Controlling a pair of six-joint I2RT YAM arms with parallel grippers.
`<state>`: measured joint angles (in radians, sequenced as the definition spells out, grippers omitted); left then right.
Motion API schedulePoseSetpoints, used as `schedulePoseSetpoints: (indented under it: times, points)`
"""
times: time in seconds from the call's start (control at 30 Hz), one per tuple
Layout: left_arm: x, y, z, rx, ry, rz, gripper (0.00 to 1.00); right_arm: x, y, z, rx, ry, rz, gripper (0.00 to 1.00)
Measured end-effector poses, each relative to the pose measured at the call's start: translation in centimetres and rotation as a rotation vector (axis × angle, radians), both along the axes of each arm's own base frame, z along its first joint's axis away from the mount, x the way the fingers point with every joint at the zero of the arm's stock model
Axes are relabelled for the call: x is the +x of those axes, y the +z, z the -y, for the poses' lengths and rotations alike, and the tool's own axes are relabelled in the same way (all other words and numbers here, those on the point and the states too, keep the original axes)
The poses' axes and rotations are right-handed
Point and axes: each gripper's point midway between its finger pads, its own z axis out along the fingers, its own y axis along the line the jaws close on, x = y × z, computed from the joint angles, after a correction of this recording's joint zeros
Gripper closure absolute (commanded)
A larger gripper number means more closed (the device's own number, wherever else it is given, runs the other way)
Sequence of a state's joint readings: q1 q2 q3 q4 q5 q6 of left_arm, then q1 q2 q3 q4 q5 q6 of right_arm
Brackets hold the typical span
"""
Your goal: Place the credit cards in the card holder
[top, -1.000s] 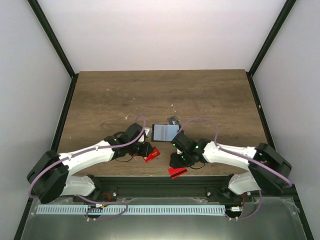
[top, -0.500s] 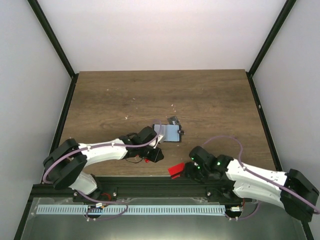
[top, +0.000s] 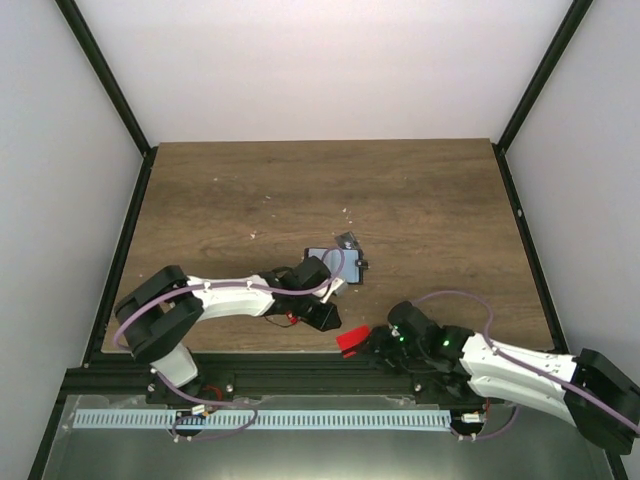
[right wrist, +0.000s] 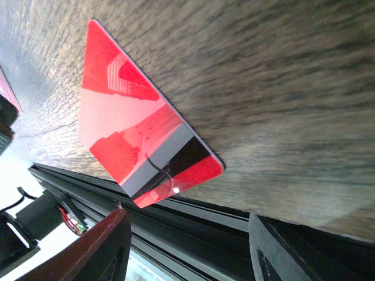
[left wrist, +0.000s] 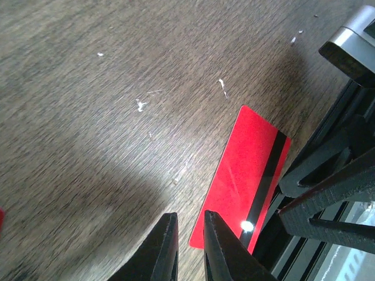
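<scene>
A red card with a black stripe (top: 350, 340) lies at the table's near edge, one corner over the rail; it also shows in the left wrist view (left wrist: 243, 175) and the right wrist view (right wrist: 140, 134). My left gripper (top: 333, 320) (left wrist: 187, 225) hovers just left of it, jaws a narrow gap apart and empty. My right gripper (top: 373, 345) (right wrist: 187, 240) is wide open and empty, just right of the card, over the rail. The card holder (top: 340, 265) lies flat behind the left wrist, partly hidden. A second red card (top: 292, 320) peeks from under the left arm.
A small dark piece (top: 348, 242) sits at the holder's far corner. The black frame rail (top: 300, 360) runs along the near table edge, right under the card. The right arm's black fingers (left wrist: 328, 187) crowd the card's right side.
My left arm has swung right from the second red card to the red card at the edge. My right arm has drawn back and down to the near rail, now beside that card.
</scene>
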<state>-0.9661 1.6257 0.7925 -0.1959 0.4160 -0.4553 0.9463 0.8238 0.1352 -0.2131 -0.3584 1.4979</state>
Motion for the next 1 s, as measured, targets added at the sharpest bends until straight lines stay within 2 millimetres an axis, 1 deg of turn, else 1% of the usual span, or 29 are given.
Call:
schedulePoseSetpoints:
  times: [0.23,0.4,0.57,0.6,0.67,0.8,0.93,1.0]
  points:
    - [-0.6,-1.9,0.9,0.025,-0.041,-0.036,0.85,0.2,-0.1,-0.5,0.055,-0.059,-0.027,0.48]
    - [-1.2,-1.9,2.1,0.001,-0.074,-0.041,0.85,0.4,-0.2,-0.7,0.068,-0.073,-0.027,0.50]
    - [-2.7,-1.9,3.0,-0.020,-0.120,-0.057,0.85,0.5,-0.1,-0.9,0.084,-0.080,-0.019,0.53]
    - [-3.1,-1.9,3.1,-0.028,-0.130,-0.063,0.85,1.0,0.0,-1.0,0.094,-0.098,0.005,0.54]
    - [-3.7,-1.9,3.2,-0.041,-0.146,-0.078,0.85,1.5,0.0,-1.1,0.100,-0.119,0.012,0.59]
    - [-4.0,-1.9,3.4,-0.059,-0.144,-0.097,0.85,1.4,-0.1,-1.2,0.102,-0.110,0.023,0.71]
    - [-4.1,-1.8,3.5,-0.063,-0.139,-0.100,0.85,1.2,-0.3,-1.1,0.093,-0.089,0.030,0.87]
    - [-4.1,-1.8,3.5,-0.063,-0.135,-0.103,0.86,1.1,-0.3,-1.0,0.091,-0.081,0.031,0.93]
